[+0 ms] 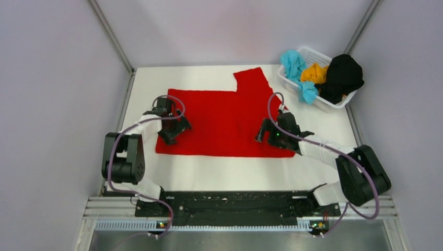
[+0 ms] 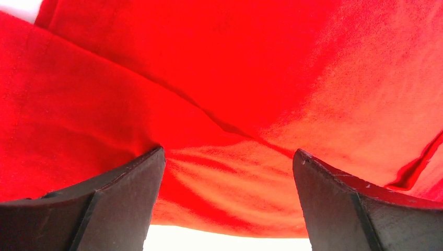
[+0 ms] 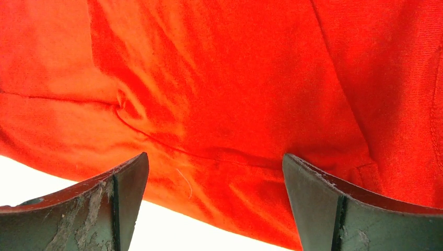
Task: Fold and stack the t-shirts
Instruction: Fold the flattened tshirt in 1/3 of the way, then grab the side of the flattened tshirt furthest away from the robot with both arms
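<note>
Top external showed us one red t-shirt spread flat on the counter. Three more, a teal tee, an orange-yellow tee and a black tee, sat bunched in one basket at the far right. Left wrist: our left claw gaped over creased red cloth. Right wrist: our right claw gaped too, at the hem.

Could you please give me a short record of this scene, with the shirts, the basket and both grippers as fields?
spread shirt: red t-shirt, flat on the white table, one sleeve pointing to the far side
left gripper: open, over the shirt's near left part
right gripper: open, over the shirt's near right part
container: white mesh basket, far right corner
in container: teal t-shirt, orange-yellow t-shirt, black t-shirt, all bunched
folded stack: none in view
</note>
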You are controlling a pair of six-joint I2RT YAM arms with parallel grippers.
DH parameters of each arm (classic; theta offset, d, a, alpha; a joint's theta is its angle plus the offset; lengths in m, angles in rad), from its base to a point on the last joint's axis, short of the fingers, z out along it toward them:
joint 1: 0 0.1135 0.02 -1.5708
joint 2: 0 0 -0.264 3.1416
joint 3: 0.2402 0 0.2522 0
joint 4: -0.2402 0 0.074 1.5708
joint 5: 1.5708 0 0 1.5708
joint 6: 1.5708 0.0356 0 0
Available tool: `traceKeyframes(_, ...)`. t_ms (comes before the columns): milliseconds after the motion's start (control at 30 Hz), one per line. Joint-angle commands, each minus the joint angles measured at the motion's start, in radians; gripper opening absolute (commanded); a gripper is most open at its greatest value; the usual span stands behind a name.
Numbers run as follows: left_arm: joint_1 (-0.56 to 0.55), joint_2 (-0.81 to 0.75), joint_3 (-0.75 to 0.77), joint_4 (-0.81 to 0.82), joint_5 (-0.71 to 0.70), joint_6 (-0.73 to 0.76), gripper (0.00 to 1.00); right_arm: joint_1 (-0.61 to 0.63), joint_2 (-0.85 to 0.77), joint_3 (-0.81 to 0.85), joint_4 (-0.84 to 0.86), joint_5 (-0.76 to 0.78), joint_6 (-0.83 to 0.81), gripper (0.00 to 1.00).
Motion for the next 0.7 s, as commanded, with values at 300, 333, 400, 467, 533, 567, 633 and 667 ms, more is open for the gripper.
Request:
traceKeyframes(300,-0.09,-0.397,-0.41,-0.289,-0.07,-0.222,0.99,0.106,-0.379,-0.204,-0.6,-0.058,0.159,0.99)
traceKeyframes(333,-0.091,-0.424,-0.412,-0.297,-0.071,-0.228,0.99,0.107,-0.396,-0.199,-0.61,-0.045,0.159,0.99)
traceKeyframes(400,-0.091,-0.466,-0.402,-0.307,-0.071,-0.231,0.99,0.106,-0.403,-0.177,-0.621,-0.008,0.144,0.99)
traceKeyframes(467,-0.091,-0.492,-0.377,-0.334,-0.07,-0.231,0.99,0.107,-0.392,-0.138,-0.624,0.022,0.131,0.99)
traceKeyframes(533,-0.091,-0.518,-0.368,-0.361,-0.072,-0.232,0.99,0.107,-0.374,-0.091,-0.612,0.04,0.116,0.99)
traceKeyframes(567,-0.091,-0.532,-0.369,-0.371,-0.07,-0.233,0.99,0.107,-0.365,-0.069,-0.608,0.061,0.106,0.99)
traceKeyframes(633,-0.091,-0.555,-0.365,-0.378,-0.07,-0.225,0.99,0.107,-0.354,-0.013,-0.6,0.094,0.083,0.99)
traceKeyframes(667,-0.091,-0.561,-0.346,-0.379,-0.07,-0.213,0.99,0.107,-0.354,0.017,-0.596,0.106,0.068,0.99)
